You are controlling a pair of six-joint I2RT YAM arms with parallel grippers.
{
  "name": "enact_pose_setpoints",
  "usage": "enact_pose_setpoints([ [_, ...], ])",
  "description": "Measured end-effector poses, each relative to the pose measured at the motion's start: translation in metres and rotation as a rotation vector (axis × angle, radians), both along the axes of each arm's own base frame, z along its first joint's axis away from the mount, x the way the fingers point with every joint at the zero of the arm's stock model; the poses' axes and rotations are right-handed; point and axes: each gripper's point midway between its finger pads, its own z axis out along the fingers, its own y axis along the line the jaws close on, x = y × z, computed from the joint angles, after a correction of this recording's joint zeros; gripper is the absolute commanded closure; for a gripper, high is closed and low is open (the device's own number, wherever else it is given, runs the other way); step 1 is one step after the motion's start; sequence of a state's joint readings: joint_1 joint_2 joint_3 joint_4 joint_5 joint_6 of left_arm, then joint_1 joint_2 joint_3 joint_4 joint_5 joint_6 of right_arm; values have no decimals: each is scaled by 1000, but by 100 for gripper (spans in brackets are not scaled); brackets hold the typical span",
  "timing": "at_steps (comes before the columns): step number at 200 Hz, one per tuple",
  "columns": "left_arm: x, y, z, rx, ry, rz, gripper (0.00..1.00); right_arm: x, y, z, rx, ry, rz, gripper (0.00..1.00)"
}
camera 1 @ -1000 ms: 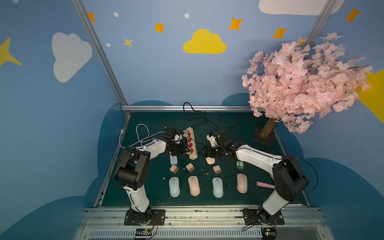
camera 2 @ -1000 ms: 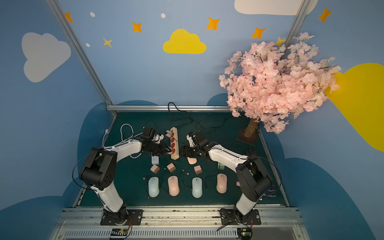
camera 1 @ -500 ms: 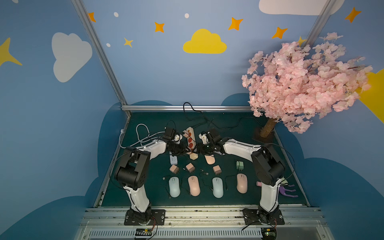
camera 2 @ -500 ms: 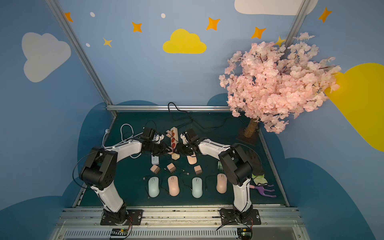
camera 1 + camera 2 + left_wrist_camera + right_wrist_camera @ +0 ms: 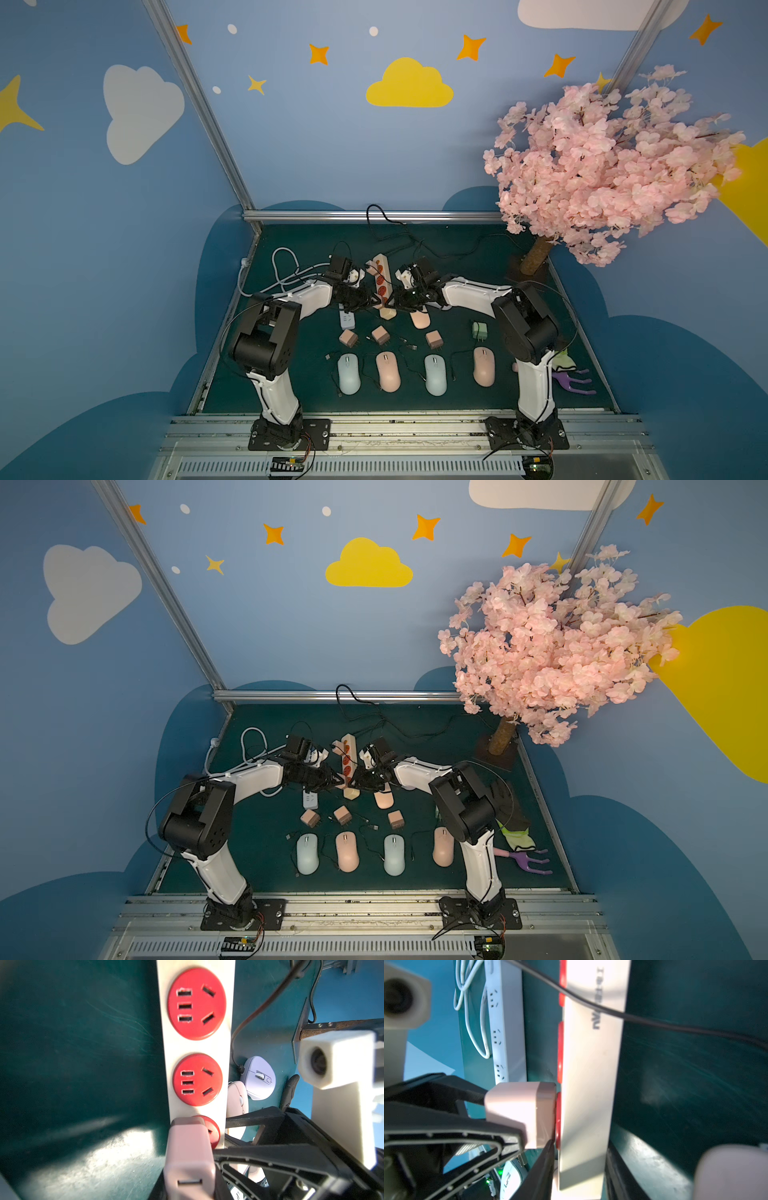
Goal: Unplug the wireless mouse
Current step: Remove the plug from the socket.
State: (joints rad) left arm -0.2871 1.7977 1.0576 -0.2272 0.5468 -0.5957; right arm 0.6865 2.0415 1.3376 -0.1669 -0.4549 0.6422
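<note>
The left gripper (image 5: 504, 1115) is clamped on the pink charger plug (image 5: 190, 1157), which sits against the last red socket of the cream power strip (image 5: 382, 266), at the strip's end nearest the arm bases. The right gripper (image 5: 579, 1159) pinches that same end of the strip, with one finger on its socket face and one on its back. A pink mouse (image 5: 419, 320) lies just beside that end.

Boxy pink adapter (image 5: 519, 1113), plugged into end red socket (image 5: 214, 1134) of cream power strip (image 5: 591, 1084), USB slot (image 5: 189, 1181) facing outward.
</note>
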Motion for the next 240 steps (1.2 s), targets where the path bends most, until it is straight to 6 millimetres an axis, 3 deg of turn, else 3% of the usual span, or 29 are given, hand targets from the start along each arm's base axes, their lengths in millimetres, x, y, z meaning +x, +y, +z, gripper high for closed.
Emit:
enact_pose_setpoints([
  [42, 1, 1, 0, -2, 2, 5, 96, 1, 0, 2, 18, 17, -6, 83],
  [74, 1, 1, 0, -6, 1, 8, 96, 1, 0, 1, 18, 18, -8, 100],
  [132, 1, -2, 1, 20, -9, 14, 96, 4, -3, 0, 11, 16, -17, 100],
  [177, 1, 0, -3, -119, 0, 58, 96, 6, -5, 1, 11, 12, -21, 100],
  [240, -5, 7, 10, 30, -27, 53, 96, 0, -3, 8, 10, 12, -11, 100],
])
